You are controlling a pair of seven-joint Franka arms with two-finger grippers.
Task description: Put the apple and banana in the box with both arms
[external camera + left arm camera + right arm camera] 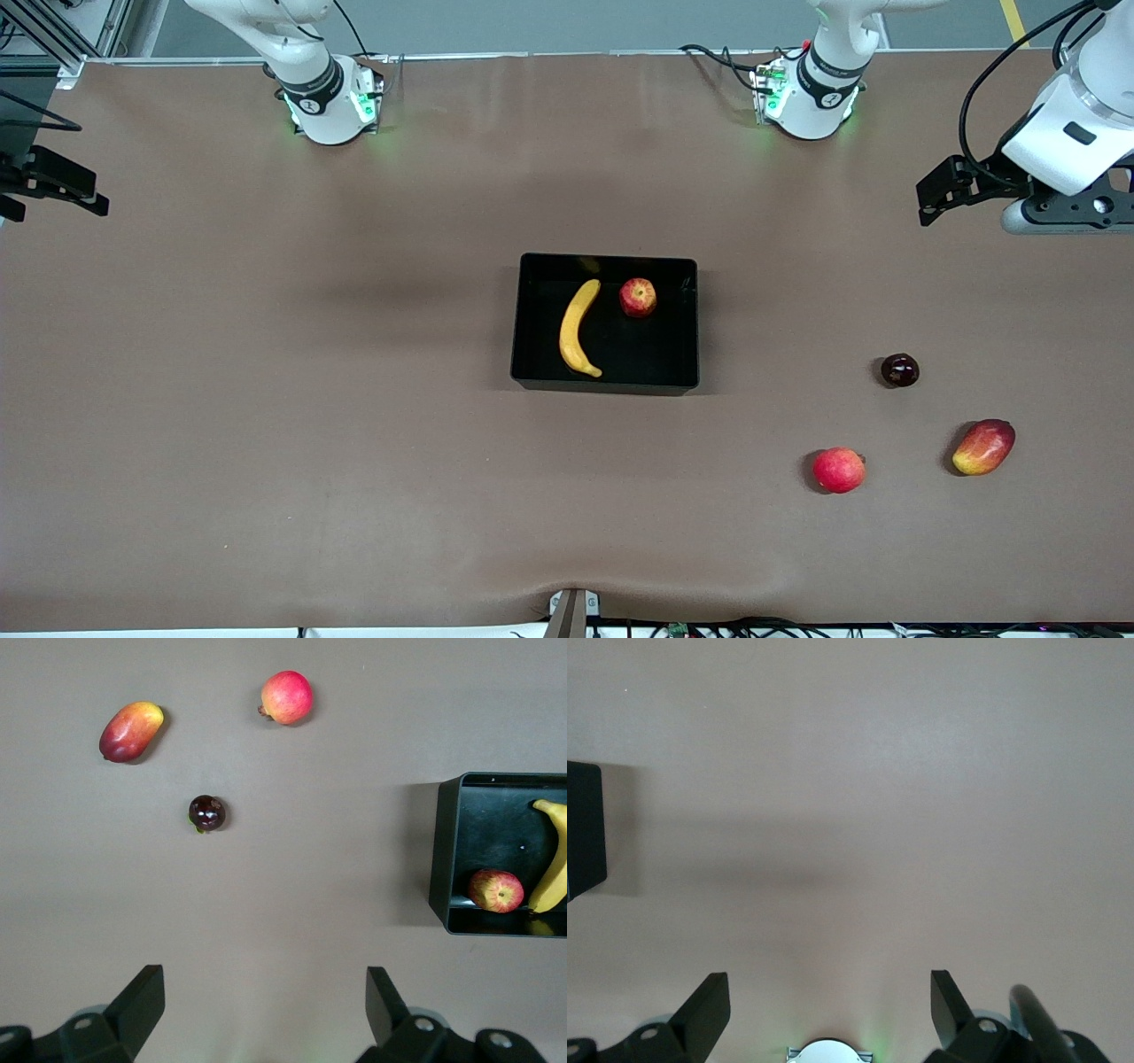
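The black box (605, 386) sits at the middle of the table. The banana (578, 328) and the apple (638, 297) lie inside it, side by side and apart. My left gripper (930, 190) hangs open and empty over the left arm's end of the table. Its wrist view shows the open fingers (142, 1001), the box (446, 850), the apple (496, 891) and the banana (554, 868). My right gripper (58, 206) hangs open and empty over the right arm's end of the table. Its wrist view (830, 997) shows bare table and a corner of the box (585, 828).
An evenly pinkish-red round fruit (838, 470), a red-yellow mango (983, 447) and a small dark fruit (899, 369) lie on the table toward the left arm's end, nearer the front camera than the box. They also show in the left wrist view.
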